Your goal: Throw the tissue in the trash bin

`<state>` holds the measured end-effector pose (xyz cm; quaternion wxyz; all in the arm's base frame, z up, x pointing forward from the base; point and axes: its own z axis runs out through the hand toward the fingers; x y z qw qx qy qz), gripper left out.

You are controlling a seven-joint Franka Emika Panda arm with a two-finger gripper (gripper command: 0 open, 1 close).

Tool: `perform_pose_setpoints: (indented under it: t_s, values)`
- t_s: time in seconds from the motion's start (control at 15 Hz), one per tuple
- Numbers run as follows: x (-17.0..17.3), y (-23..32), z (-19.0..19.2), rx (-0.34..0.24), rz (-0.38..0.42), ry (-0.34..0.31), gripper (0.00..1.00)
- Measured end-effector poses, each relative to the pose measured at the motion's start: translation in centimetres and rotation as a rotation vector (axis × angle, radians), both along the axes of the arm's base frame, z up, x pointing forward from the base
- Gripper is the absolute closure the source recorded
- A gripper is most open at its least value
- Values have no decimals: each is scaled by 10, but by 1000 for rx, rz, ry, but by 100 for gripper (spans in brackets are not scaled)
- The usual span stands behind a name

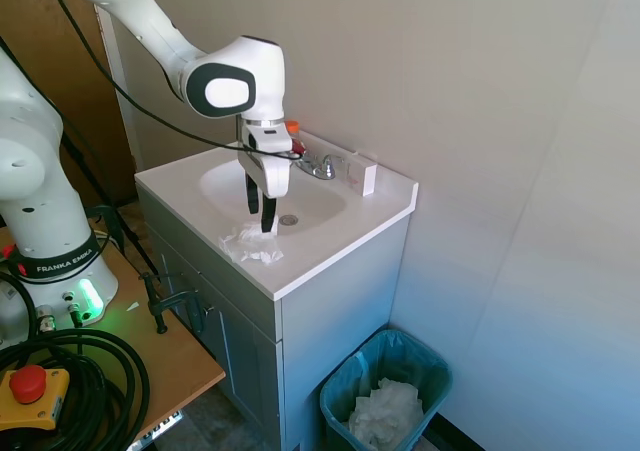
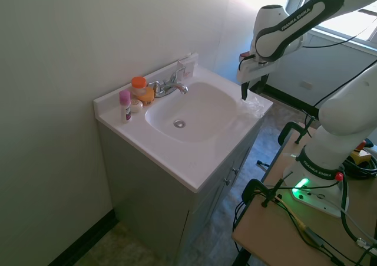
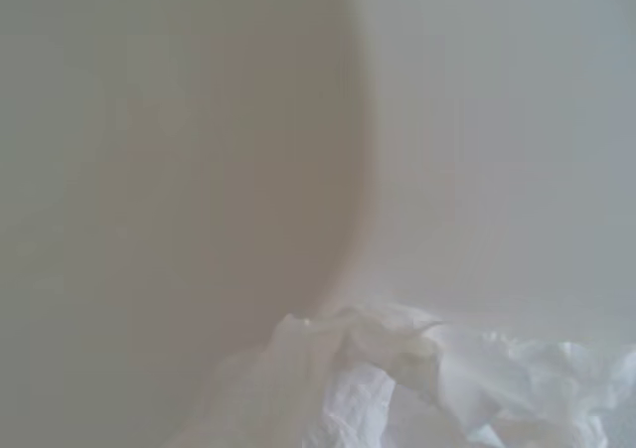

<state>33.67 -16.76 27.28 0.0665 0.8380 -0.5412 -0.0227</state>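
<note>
Where the white vanity top (image 1: 340,246) narrows between the oval basin (image 1: 300,196) and its front edge, the small crumpled white tissue (image 1: 250,244) lies flat; its long axis runs roughly along that front edge, ragged ends pointing toward either side, though the wad is too irregular to give a clear heading; the black two-finger gripper (image 1: 259,211) hangs just above it, fingers spread apart and pointing down, tips close to the paper, and whether they touch it cannot be told; in the second exterior view the tissue (image 2: 254,105) is washed out by window glare; the wrist view shows the tissue (image 3: 427,378) blurred and cut off at the frame edge; the small rectangular trash bin with teal-blue liner (image 1: 345,381) stands on the floor beside the cabinet, a larger greyish-white paper mass (image 1: 388,411) inside, its base cut off.
</note>
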Motion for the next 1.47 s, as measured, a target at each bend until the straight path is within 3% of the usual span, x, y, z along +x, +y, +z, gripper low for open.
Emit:
perform_pose_setpoints:
  t_s: [0.07,0.13,0.4,1.47]
  values:
    - [0,0,-10,3,9,15,0]
    - [0,0,-18,4,17,24,100]
    - [0,1,-34,14,22,33,100]
    - [10,9,-30,30,9,-10,100]
